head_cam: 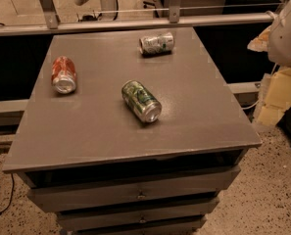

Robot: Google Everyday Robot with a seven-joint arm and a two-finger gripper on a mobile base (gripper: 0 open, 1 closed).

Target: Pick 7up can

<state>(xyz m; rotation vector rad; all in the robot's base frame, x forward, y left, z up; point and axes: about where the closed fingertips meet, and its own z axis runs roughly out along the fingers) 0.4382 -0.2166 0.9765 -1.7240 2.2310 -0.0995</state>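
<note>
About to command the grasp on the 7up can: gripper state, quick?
Gripper: open; it shows at right edge. 7up can lies unheld.

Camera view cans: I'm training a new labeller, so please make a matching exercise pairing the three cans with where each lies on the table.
Things:
1. 7up can
2. dark green can
3. red-orange can

Places on the table:
A. left side
B. far end, near the rail
C. middle

Pairs: 1-B, 2-C, 3-A.

All three lie on their sides. The gripper shows at the right edge.
</note>
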